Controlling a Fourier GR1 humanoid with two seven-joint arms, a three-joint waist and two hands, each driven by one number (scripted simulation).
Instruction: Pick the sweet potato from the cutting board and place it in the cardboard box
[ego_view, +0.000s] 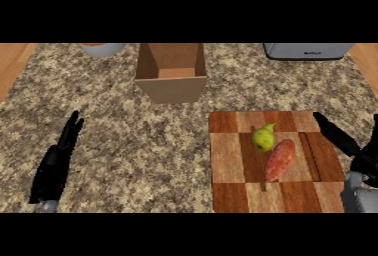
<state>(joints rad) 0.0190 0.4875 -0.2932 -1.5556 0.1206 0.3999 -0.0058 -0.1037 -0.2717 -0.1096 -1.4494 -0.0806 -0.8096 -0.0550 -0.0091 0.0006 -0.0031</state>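
Right hand (347, 145): fingers (327, 126) straight, released, over the right edge of the checkered wooden cutting board (230, 175), grasping nothing. Left hand (55, 165): fingers straight, released, resting at lower left. Elongated orange-red sweet potato (280, 160): lying on the board, touching a yellow-green pear (263, 137). Open brown cardboard box (171, 72): upright on the speckled granite worktop (140, 145), beyond the board, close to its far left corner.

We're in a kitchen: speckled granite counter (148, 150), wooden cutting board (236, 190) with produce, and an appliance (306, 50) at the back edge.
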